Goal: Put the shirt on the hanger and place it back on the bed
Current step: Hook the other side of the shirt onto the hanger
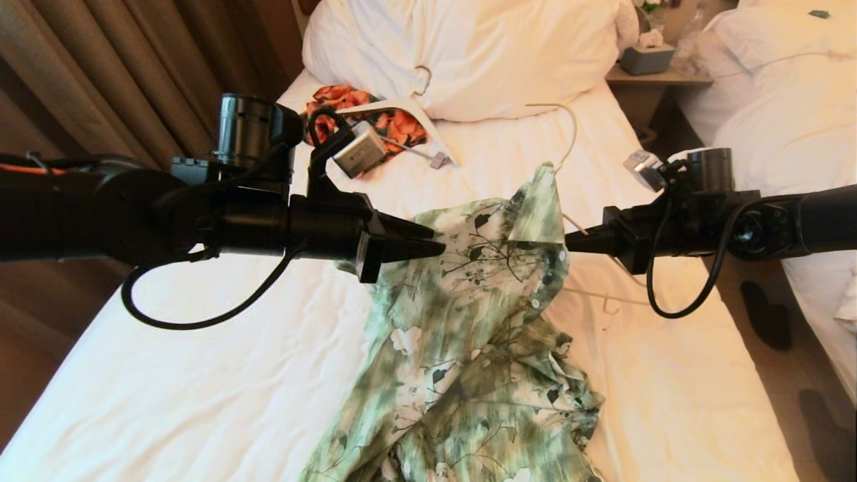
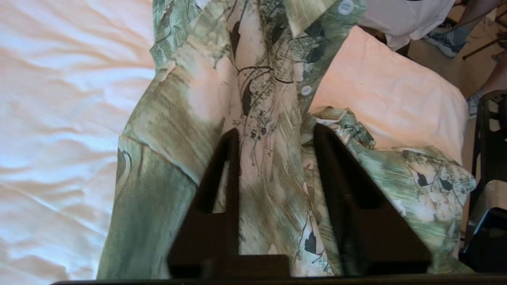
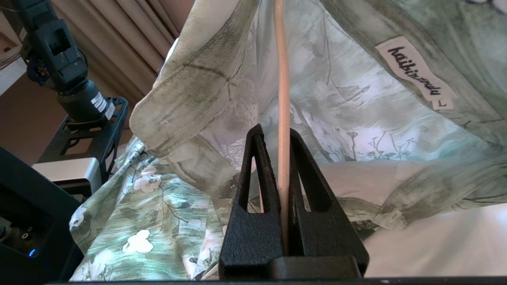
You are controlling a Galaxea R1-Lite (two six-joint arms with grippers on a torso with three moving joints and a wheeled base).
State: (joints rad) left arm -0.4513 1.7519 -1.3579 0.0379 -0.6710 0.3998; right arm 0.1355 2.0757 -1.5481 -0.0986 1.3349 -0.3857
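Clamped in the right end effector (image 3: 283, 158) is the thin cream hanger (image 3: 282, 99), its rod running up inside the shirt (image 1: 462, 321) near the collar label. At the shirt's other side, the left end effector (image 2: 275, 134) stands partly open, its fingers (image 2: 336, 166) straddling a fold of green floral fabric. Most of the shirt drapes onto the bed (image 1: 201, 375), where an orange floral garment (image 1: 395, 124) lies by the pillow (image 1: 469, 53).
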